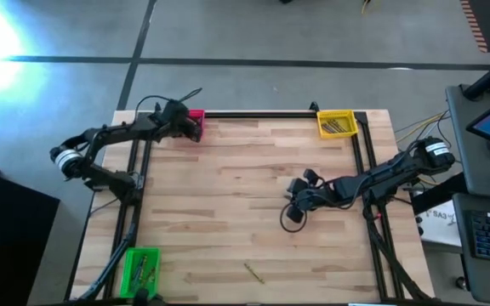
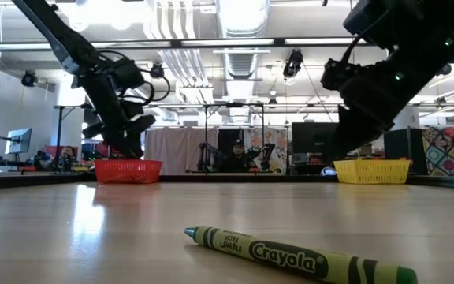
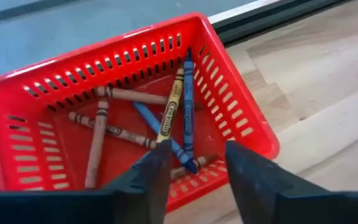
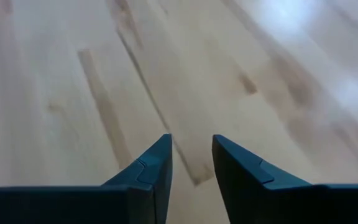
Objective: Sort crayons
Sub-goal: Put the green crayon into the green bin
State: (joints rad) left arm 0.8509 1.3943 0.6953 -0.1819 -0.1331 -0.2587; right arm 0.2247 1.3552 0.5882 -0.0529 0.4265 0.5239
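The left gripper (image 3: pixel 194 171) hangs parted and empty right over the red plastic mesh bin (image 3: pixel 235 93) where sorted crayons (image 3: pixel 170 112) lie, while the right gripper (image 4: pixel 191 163), open, hovers over bare table, the lone olive-green crayon (image 1: pixel 254 272) well apart.

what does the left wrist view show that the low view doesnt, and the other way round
Only the left wrist view looks down into the red bin: several crayons lie crossed inside it, among them a blue crayon, a yellow crayon and brownish ones. The left gripper is over the bin's near edge, fingers apart and empty.

Only the low view shows the green crayon lying alone on the table, the yellow bin and the room behind.

Both show the red bin and the wooden table.
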